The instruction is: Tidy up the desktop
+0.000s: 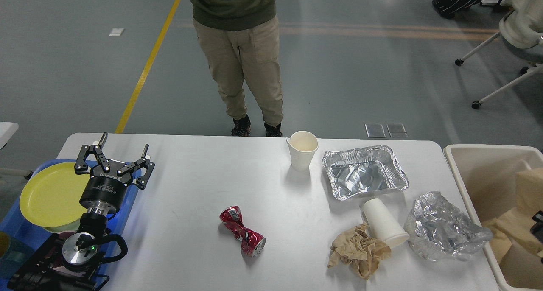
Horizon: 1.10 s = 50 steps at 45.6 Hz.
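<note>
Tidy approx. half done: brown paper bag (528, 189) sits in beige bin (479, 155) right of counter (191, 206), where cups, foil, can, paper wad remain; left end effector (114, 155) released, empty; right barely visible, can't tell.

worktop (203, 223) matte white. Left tool (113, 155) black, over blue tray (127, 206); yellow plate (53, 195) just left of it. Right of the tool: crushed can (242, 231) red with white print, two paper cups white ( (302, 150), (384, 226)), foil tray (365, 171) and foil wad (445, 231) silver, crumpled paper (358, 250) tan. Bin (471, 176) beige, brown paper bag (524, 214) inside. Floor (63, 70) grey, with a yellow line (148, 66).
</note>
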Motion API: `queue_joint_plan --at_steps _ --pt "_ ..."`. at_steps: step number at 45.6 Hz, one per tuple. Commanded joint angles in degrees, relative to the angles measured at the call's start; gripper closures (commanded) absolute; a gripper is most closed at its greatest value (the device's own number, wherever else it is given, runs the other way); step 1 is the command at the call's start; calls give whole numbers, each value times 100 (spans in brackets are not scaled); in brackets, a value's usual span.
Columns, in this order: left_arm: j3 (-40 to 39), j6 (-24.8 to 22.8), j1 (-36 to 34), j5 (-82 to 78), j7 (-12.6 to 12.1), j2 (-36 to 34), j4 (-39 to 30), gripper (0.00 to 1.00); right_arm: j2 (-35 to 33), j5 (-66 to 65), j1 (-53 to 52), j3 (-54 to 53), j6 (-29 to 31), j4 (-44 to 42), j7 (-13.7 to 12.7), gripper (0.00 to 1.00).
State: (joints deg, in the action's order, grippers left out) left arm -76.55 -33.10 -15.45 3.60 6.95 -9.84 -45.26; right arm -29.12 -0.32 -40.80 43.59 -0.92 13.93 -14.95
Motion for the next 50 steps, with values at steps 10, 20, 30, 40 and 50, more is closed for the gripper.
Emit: queue_joint_plan --at_steps 10,20,30,40,50 --pt "0 5 -2 0 -1 0 0 4 1163 217 1057 -167 -295 -1147 10 100" --pt "0 -4 -2 0 -1 0 0 4 1242 234 1127 -184 -312 -1121 1 100" --pt "0 -4 6 0 -1 0 0 4 1233 234 1198 -167 -312 -1076 1 67" --pt "0 5 6 0 -1 0 0 4 1190 234 1189 -158 -330 -1076 1 0" --pt "0 -4 6 0 -1 0 0 4 1093 226 1128 -132 -295 -1015 -16 0"
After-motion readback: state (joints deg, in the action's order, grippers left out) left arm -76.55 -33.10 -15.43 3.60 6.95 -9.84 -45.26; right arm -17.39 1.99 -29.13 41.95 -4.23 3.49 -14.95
